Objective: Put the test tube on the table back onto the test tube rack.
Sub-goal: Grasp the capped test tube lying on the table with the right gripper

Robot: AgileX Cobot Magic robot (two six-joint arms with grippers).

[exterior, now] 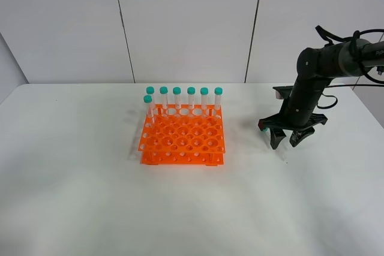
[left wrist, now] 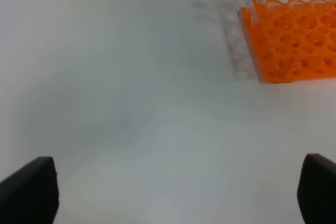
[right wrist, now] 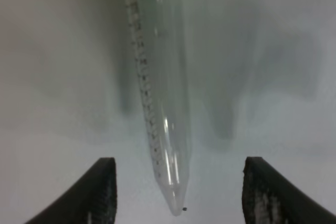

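Right of the orange plastic rack [exterior: 182, 142], the right pincer [right wrist: 182, 187], partly open and empty, straddles the clear teal-capped tube [right wrist: 157, 77] lengthwise.

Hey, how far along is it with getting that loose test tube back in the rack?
Done: nothing yet; the test tube lies on the table, away from the orange test tube rack. In hand: the open right gripper straddles it without touching. To do: grip, lift, slot into a free hole.
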